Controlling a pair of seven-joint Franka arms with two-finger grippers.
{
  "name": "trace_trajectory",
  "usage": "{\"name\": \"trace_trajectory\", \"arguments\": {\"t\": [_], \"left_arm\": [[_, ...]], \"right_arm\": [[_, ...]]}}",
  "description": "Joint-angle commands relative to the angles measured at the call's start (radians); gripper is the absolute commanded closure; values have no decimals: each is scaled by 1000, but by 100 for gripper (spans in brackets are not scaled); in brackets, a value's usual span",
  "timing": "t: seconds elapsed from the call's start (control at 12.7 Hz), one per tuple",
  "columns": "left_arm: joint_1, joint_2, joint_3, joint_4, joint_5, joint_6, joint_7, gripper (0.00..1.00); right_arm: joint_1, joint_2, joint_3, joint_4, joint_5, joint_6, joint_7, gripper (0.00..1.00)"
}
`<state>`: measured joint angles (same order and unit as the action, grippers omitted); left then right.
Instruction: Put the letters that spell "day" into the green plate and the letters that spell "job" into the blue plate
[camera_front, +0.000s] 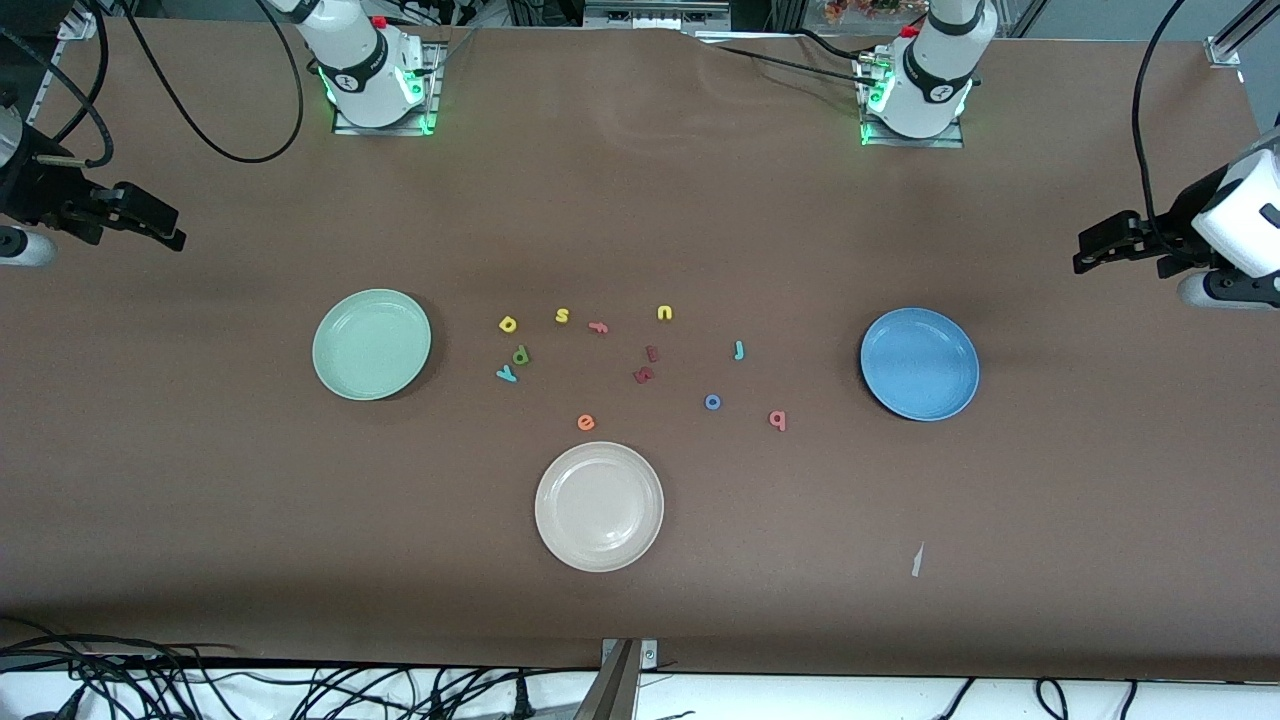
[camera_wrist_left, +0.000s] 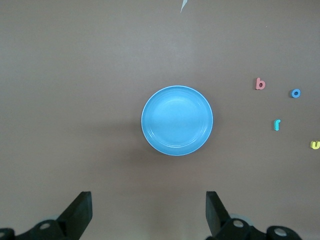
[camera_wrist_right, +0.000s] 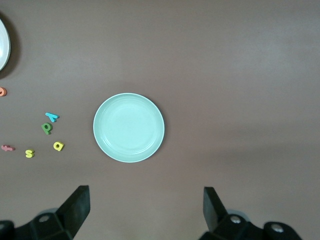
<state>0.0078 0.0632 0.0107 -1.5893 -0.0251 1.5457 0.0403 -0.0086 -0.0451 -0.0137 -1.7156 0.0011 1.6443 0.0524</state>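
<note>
The green plate (camera_front: 371, 344) (camera_wrist_right: 128, 127) lies toward the right arm's end, holding nothing. Beside it are the yellow "a" (camera_front: 507, 323) (camera_wrist_right: 58, 146), green "d" (camera_front: 520, 354) (camera_wrist_right: 46, 128) and teal "y" (camera_front: 506, 374) (camera_wrist_right: 51, 117). The blue plate (camera_front: 919, 363) (camera_wrist_left: 177, 120) lies toward the left arm's end, also bare. Near it sit the teal "r" (camera_front: 739, 349) (camera_wrist_left: 277, 124), blue "o" (camera_front: 712, 402) (camera_wrist_left: 296, 93) and pink "b" (camera_front: 777, 420) (camera_wrist_left: 260, 83). My right gripper (camera_front: 172, 228) (camera_wrist_right: 146, 207) hangs open over its table end. My left gripper (camera_front: 1085, 253) (camera_wrist_left: 148, 210) hangs open over the other end.
A cream plate (camera_front: 599, 506) lies nearest the front camera. Between the plates are a yellow "s" (camera_front: 562, 315), a yellow "u" (camera_front: 665, 313), a pink letter (camera_front: 598, 326), two dark red letters (camera_front: 644, 375) and an orange "e" (camera_front: 586, 422). A paper scrap (camera_front: 916, 560) lies on the table.
</note>
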Motion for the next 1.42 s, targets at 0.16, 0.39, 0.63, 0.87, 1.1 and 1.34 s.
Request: {"name": "trace_trajectory", "arguments": {"t": [0.16, 0.39, 0.63, 0.87, 1.1, 1.34], "left_arm": [[-6, 4, 2, 14, 16, -13, 15, 0], [-6, 4, 2, 14, 14, -13, 15, 0], [-6, 4, 2, 14, 14, -15, 15, 0], [-6, 4, 2, 14, 16, -15, 15, 0], [-6, 4, 2, 14, 14, -13, 15, 0], [-6, 4, 2, 14, 16, -13, 15, 0]], "right_arm": [[-2, -4, -2, 1, 0, -8, -16, 0], [-2, -4, -2, 1, 0, -9, -16, 0], [-2, -4, -2, 1, 0, -9, -16, 0], [-2, -4, -2, 1, 2, -9, -16, 0], [-2, -4, -2, 1, 2, -9, -16, 0], [-2, -6, 0, 1, 2, -26, -9, 0]]}}
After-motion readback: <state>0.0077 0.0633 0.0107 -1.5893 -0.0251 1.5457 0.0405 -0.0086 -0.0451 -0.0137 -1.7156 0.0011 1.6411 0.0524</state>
